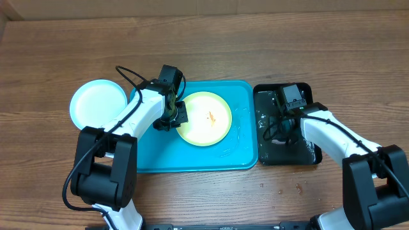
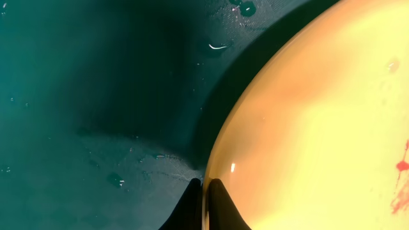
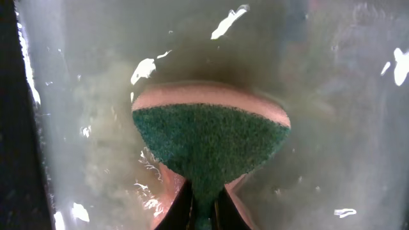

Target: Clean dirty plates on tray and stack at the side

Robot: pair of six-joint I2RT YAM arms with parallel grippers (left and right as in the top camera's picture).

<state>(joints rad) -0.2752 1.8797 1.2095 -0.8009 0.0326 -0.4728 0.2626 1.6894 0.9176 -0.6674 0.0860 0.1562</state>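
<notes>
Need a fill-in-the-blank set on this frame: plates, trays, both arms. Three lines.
1. The left fingers pinch the ____ of the round yellow-green plastic plate on the large turquoise rectangular plastic tray.
2. The right fingers clamp a green-faced ____ in the water of the small black rectangular tray.
3. The round pale blue-rimmed plastic plate rests on the wooden ____, beside the turquoise tray.
Missing: rim; sponge; table.

We see both arms bent forward, the left gripper pinched on the yellow-green plate at its rim, the right gripper pointing down, clamped on a sponge.
</notes>
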